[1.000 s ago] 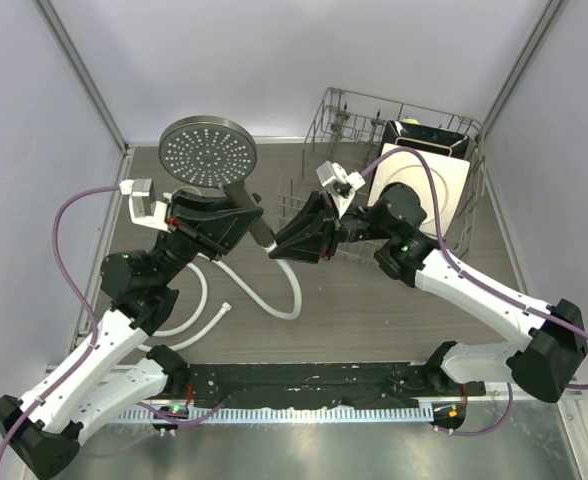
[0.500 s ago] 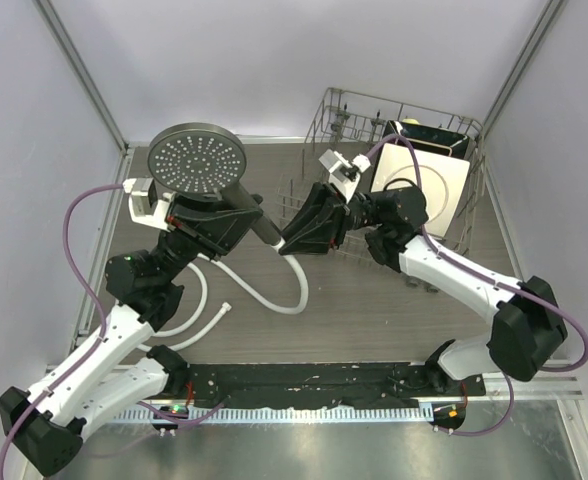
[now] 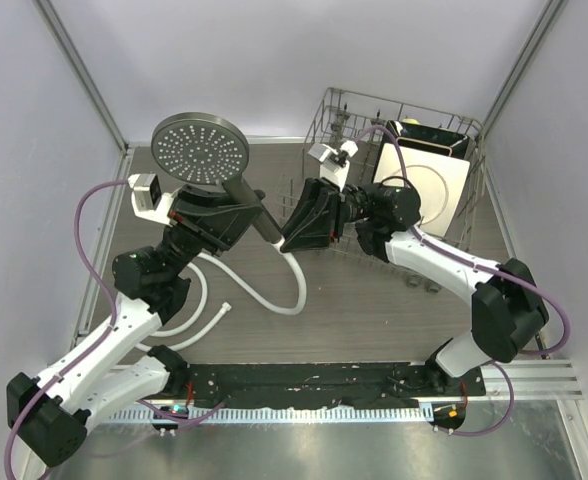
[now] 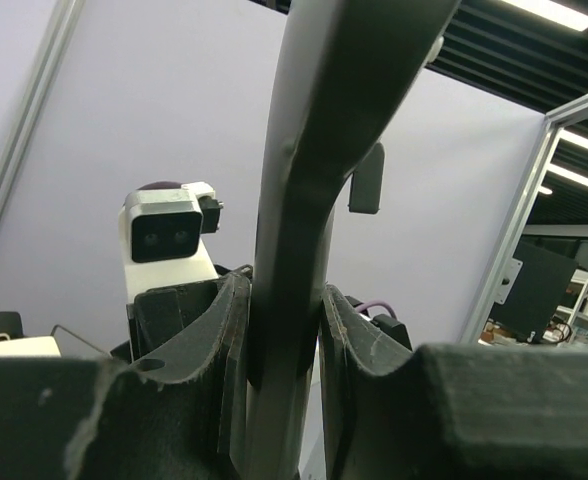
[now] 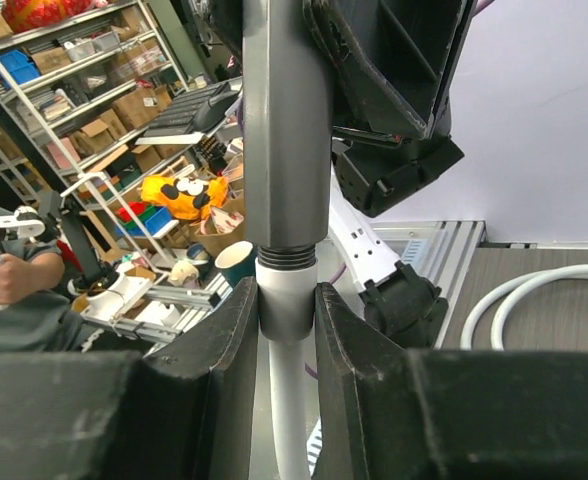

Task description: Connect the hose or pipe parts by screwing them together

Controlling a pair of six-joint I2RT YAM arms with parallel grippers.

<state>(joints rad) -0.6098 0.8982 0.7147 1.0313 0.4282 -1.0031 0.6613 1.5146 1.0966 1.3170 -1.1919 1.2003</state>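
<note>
Top view: one shower head [image 3: 200, 150] is held off the bench [image 3: 374, 310] by its handle in the clenched left claw [image 3: 240, 208]; one white hose [image 3: 286, 313] is looped below.
Left wrist: two pads [image 4: 214, 340] are pressed against the handle.
Right wrist: the hose end is clamped in the right claw [image 5: 286, 320], touching the handle's thread.

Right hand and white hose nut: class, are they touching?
Touching. In the right wrist view the right hand clamps the hose nut, a finger against each side, below the shower head.
</note>
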